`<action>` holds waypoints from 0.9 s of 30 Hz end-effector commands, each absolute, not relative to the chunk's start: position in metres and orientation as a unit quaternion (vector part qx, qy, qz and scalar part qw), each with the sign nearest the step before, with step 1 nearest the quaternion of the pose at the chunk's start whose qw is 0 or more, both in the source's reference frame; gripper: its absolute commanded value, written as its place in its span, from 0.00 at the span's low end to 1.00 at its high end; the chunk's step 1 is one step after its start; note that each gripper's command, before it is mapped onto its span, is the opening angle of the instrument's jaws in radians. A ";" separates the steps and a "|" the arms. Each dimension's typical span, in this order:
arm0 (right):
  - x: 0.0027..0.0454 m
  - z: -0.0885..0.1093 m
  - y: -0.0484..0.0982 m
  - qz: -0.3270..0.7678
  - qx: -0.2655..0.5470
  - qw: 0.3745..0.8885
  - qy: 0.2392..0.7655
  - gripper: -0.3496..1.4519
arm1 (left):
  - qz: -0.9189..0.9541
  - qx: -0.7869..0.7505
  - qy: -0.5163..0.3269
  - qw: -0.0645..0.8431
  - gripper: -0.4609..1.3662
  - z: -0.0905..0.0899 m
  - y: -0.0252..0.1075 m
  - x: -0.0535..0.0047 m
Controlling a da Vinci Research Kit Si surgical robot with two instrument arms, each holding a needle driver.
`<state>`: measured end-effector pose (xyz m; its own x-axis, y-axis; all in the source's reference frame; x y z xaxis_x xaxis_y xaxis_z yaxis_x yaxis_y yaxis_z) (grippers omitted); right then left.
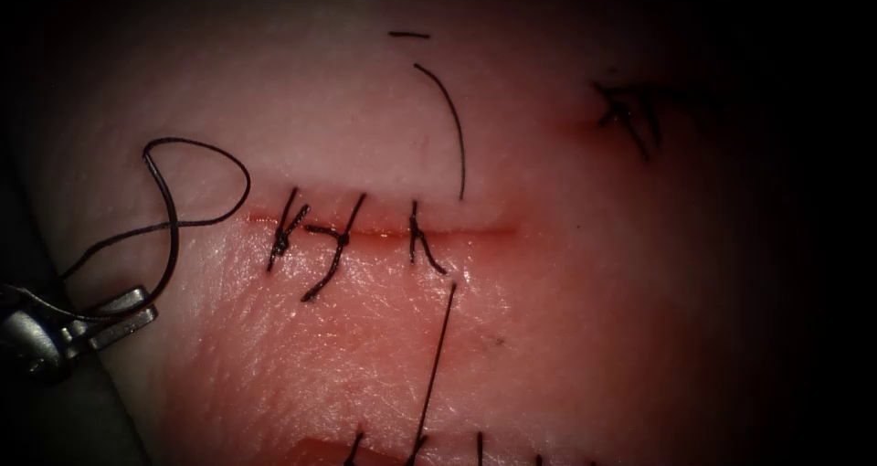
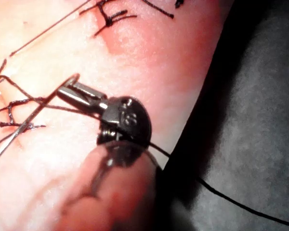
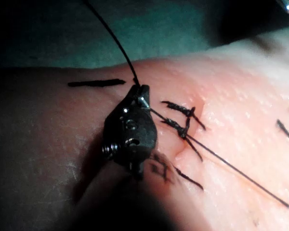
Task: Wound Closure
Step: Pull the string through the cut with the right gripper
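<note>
**A:** What is each tool holding?

**B:** Your left tool (image 2: 71, 89) has its jaws closed on the needle (image 2: 24, 127), near the middle of its curve. The rest lies low across the tissue (image 1: 566, 320), and I cannot tell whether the far tip is in it. Your right tool (image 3: 138, 91) is pinched shut on the thread (image 3: 111, 38).

**A:** How will they handle?

**B:** I'd judge the needle stiff and slippery. You'd get a less steady hold further along the curve, towards the tip. The thread is limp and light; it lies in a loose loop (image 1: 206, 155) off the left end of the cut (image 1: 475, 232) and could snag. The tissue looks soft and wet.

**A:** Room?

**B:** Your left tool sits close to the tissue's left edge. There are three stitches (image 1: 333, 242) nearby, and open surface right of the cut.
</note>
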<state>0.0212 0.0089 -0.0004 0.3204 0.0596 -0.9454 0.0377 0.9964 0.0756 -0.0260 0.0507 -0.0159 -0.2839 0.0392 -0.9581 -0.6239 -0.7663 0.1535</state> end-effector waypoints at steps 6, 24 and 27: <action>0.0217 -0.002 0.007 0.002 0.042 0.808 0.587 0.00 | 0.758 -0.557 0.261 0.217 0.06 -0.016 0.051 -0.0260; 0.0226 -0.004 0.004 -0.010 0.053 0.805 0.591 0.00 | 0.758 -0.557 0.263 0.214 0.06 -0.016 0.050 -0.0259; 0.0227 -0.004 0.004 -0.013 0.054 0.805 0.591 0.00 | 0.758 -0.557 0.263 0.214 0.06 -0.016 0.050 -0.0259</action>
